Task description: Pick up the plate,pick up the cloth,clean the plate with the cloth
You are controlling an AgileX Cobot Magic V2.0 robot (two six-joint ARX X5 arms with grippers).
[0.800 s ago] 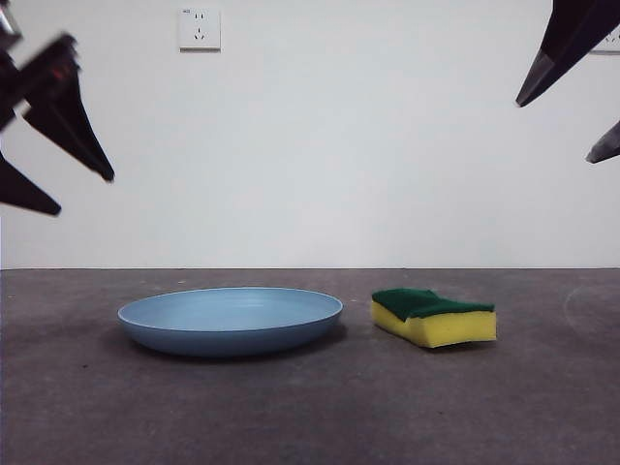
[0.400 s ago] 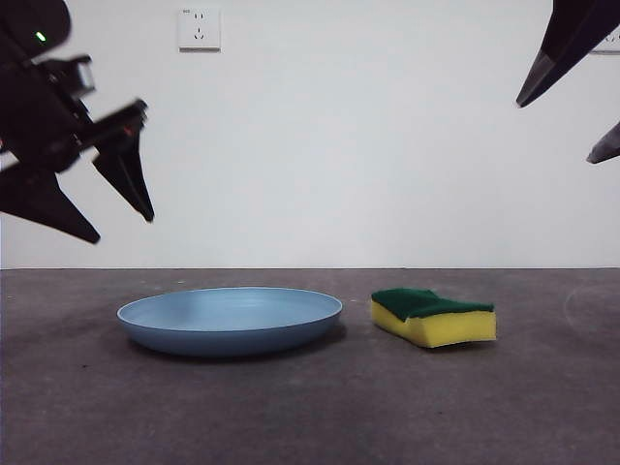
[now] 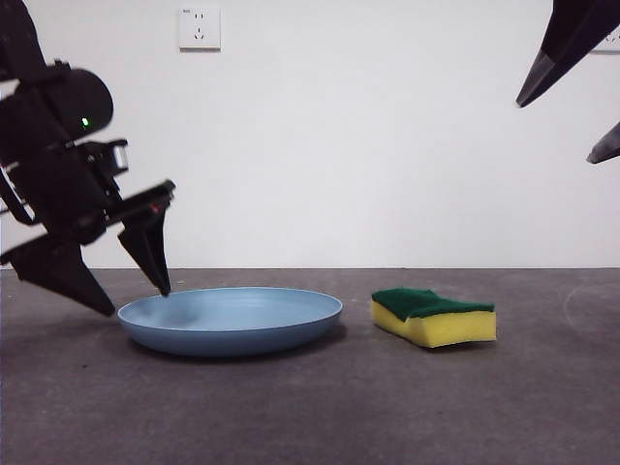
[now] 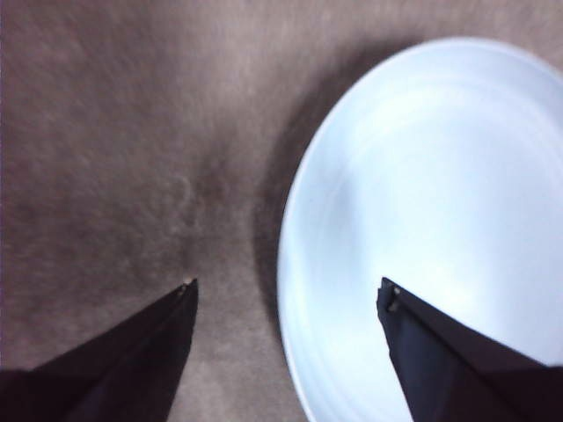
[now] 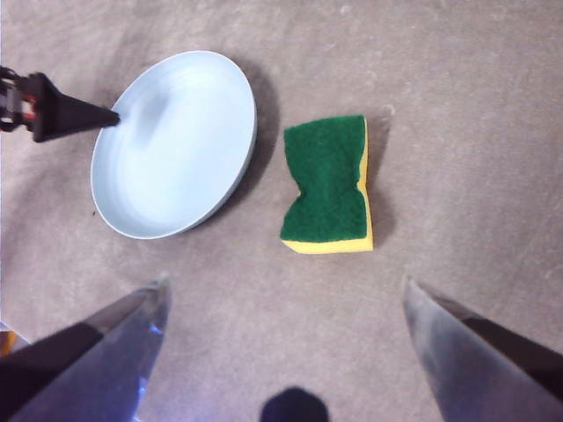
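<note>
The light-blue plate lies flat on the grey table, left of centre. My left gripper has come down at the plate's left rim and is open, with one jaw over the inside of the plate and the other outside it. In the left wrist view the plate has its rim between the jaws of the left gripper. The cloth, a yellow sponge with a green top, lies just right of the plate. My right gripper hangs open high at the right, clear of the cloth and the plate.
The dark grey table runs back to a white wall with a socket. One jaw of the left arm shows over the plate's left rim in the right wrist view.
The left arm has dropped from high at the left and moved right, and its open jaws now straddle the plate's left rim. The right gripper, the plate and the cloth have not moved.
</note>
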